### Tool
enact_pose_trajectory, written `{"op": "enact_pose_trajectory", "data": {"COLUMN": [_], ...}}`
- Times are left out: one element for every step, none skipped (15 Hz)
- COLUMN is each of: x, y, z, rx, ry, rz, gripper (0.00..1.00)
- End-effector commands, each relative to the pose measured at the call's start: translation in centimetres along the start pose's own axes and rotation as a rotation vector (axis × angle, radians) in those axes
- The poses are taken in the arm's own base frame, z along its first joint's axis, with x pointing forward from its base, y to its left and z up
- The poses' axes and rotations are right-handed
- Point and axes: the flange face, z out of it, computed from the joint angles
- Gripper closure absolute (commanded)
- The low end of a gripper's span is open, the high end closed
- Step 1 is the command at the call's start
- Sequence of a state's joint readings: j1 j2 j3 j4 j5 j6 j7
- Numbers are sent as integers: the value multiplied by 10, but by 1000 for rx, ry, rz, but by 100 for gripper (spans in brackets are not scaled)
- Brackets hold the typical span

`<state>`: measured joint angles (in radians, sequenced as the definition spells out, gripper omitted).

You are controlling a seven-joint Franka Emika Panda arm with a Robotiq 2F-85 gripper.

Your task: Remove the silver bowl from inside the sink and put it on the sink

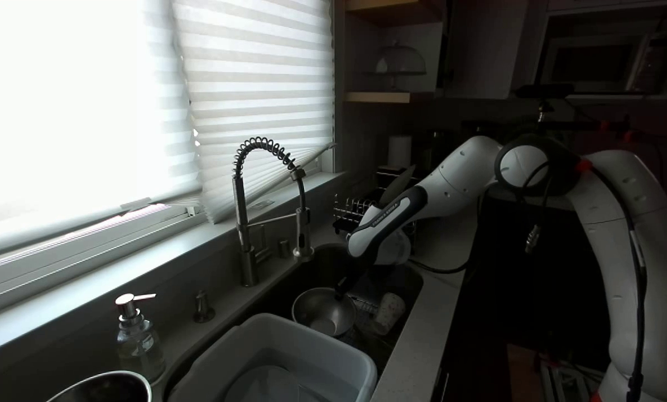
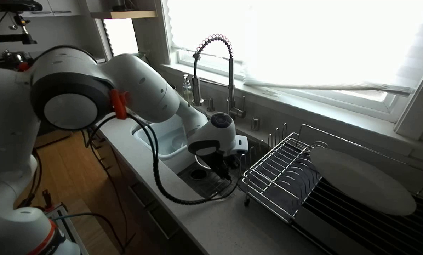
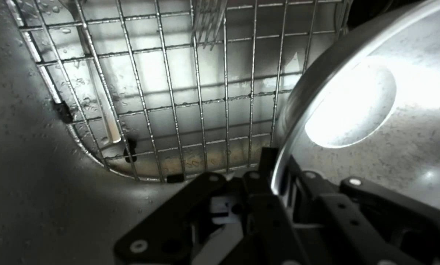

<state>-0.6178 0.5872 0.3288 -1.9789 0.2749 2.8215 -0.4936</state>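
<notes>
The silver bowl (image 1: 317,308) is inside the dark sink (image 1: 326,261), beside the pale tub, and looks tilted. In the wrist view the bowl (image 3: 422,154) fills the right side, with its bright rim running down between the fingers. My gripper (image 3: 283,171) has one finger outside the rim and one inside, close together on the bowl's wall. The gripper (image 1: 340,291) reaches down into the basin in an exterior view; it also shows there (image 2: 227,176), where the arm hides most of the bowl (image 2: 201,163). I cannot tell whether the bowl touches the wire grid.
A pale tub (image 1: 244,340) fills the near basin. A cup (image 1: 390,312) lies beside the bowl. A wire grid (image 3: 175,106), spoon (image 3: 105,110) and fork (image 3: 208,25) are below. The faucet (image 1: 245,223) and dish rack (image 2: 275,177) stand close by.
</notes>
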Motion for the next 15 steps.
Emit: {"op": "enact_pose_trajectory", "data": {"x": [-1,0,0,1,0,0,1,2,3,4,4,5,7,8,10], "y": [5,8,11,13,14,15,15,14,13,13,13,13,13,13,14], "z": [-39,-50,-59,-68,-76,-83,-90,-96,-103,-111,-120,-128,-136,-143,-150], "rx": [-35,-57,-66,-74,-75,-76,-70,-66,-62,-68,-73,-84,-97,-112,-124], "ry": [3,17,21,24,21,20,18,15,13,16,24,34,40,50,62], "rz": [74,98,115,133,153,168,185,203,220,245,273,300,330,366,406], "gripper": [98,98,98,98,98,98,98,98,98,98,98,98,98,98,98]}}
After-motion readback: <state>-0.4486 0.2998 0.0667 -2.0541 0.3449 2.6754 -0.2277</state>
